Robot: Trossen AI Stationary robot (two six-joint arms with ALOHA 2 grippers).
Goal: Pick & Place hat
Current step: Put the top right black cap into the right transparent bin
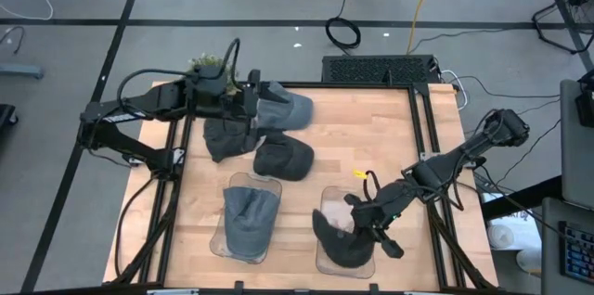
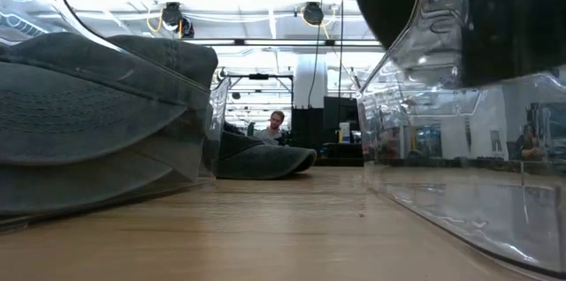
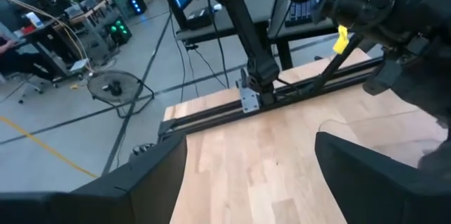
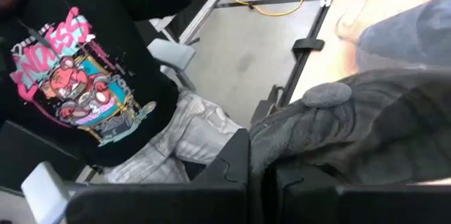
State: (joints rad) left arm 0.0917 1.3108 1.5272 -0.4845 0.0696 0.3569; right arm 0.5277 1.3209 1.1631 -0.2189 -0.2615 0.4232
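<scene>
High view shows the right gripper clenched on a soft, light dark cap, best pinched by its crown, over the right clear tray.

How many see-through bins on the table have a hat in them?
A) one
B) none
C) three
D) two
A: seen from above, the left clear bin holds a grey cap and the right clear bin is empty, below a dark cap that the right gripper is shut on.
</scene>
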